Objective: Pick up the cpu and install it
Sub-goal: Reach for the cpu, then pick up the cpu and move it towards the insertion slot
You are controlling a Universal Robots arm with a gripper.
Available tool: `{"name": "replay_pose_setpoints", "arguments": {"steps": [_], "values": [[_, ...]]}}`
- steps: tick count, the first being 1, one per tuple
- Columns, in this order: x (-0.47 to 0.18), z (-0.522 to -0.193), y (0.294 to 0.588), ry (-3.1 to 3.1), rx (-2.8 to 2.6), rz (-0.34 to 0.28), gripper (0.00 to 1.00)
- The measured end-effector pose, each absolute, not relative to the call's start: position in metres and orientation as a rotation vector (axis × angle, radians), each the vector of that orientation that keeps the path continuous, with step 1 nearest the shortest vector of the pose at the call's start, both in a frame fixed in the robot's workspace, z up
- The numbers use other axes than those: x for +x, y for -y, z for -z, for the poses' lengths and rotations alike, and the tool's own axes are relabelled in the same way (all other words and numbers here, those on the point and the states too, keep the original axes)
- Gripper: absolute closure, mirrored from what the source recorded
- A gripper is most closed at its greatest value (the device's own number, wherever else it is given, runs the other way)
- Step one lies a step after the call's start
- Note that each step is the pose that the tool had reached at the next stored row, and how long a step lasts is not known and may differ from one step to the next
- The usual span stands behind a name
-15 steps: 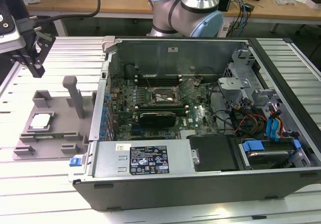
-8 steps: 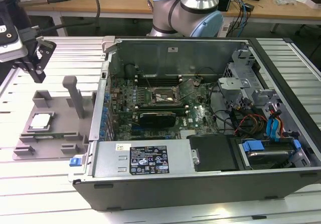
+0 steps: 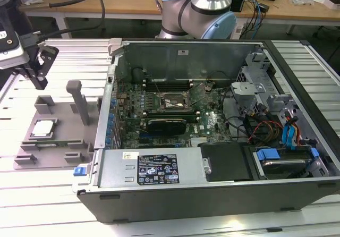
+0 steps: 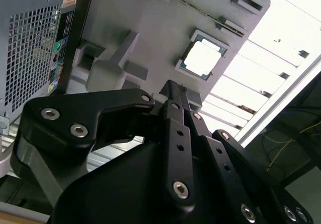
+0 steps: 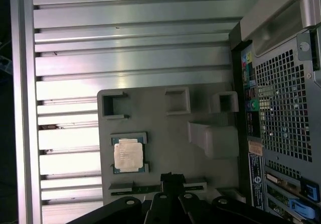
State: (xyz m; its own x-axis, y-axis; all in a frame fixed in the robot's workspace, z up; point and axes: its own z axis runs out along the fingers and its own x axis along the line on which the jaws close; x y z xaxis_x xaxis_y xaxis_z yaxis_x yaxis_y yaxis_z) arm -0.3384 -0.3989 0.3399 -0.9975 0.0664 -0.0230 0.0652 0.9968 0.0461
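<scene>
The cpu, a small silver-topped square chip with a pale rim, lies flat in a pocket of the grey fixture plate at the exterior view's left. It also shows in both wrist views, cpu and cpu. My gripper hangs above the plate's far end, well clear of the chip. Its black fingers meet at one tip with nothing between them, and the same tip shows in the first wrist view. The cpu socket sits open on the motherboard inside the computer case.
The open computer case lies on its side just right of the fixture plate. An upright grey block stands on the plate between the chip and the case wall. Ribbed aluminium table slats surround the plate.
</scene>
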Motion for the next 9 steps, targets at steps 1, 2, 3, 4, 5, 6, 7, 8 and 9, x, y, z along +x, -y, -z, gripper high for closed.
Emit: {"name": "replay_pose_setpoints", "arguments": {"steps": [1,2,3,4,5,6,7,8,9], "values": [[-0.3384,-0.3399,0.3989,-3.115,0.103,-0.071,0.89],[-0.3384,-0.3399,0.3989,-3.115,0.103,-0.071,0.89],[-0.3384,-0.3399,0.3989,-3.115,0.103,-0.071,0.89],[-0.3384,-0.3399,0.3989,-3.115,0.103,-0.071,0.89],[-0.3384,-0.3399,0.3989,-3.115,0.103,-0.071,0.89],[-0.3384,-0.3399,0.3989,-3.115,0.103,-0.071,0.89],[-0.3384,-0.3399,0.3989,-3.115,0.103,-0.071,0.89],[-0.3384,-0.3399,0.3988,-3.115,0.103,-0.071,0.89],[-0.3384,-0.3399,0.3989,-3.115,0.103,-0.071,0.89]]}}
